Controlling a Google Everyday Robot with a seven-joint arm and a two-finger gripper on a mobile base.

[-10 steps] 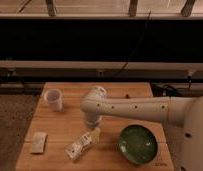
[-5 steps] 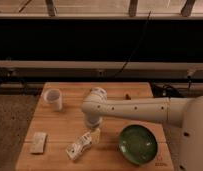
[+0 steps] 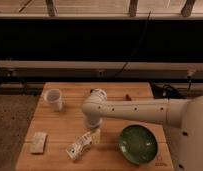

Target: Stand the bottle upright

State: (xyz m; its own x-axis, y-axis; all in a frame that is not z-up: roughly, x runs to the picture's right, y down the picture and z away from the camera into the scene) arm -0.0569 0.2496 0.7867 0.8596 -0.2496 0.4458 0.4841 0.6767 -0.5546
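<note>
Camera view, single.
- Gripper: one, hanging below the arm's elbow at the upper right end of the bottle. I cannot tell whether it is clamped or apart; the wrist hides it.
- Bottle: one, lying slantwise at the table's front edge, label unreadable.
- White mug: one, back left.
- Green bowl: one, front right.
- Pale block: one, front left.

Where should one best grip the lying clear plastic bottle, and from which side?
Probably across the middle of the small clear plastic bottle, from above: it lies flat and diagonal, its sides exposed. The claw hangs at its upper-right end.
</note>
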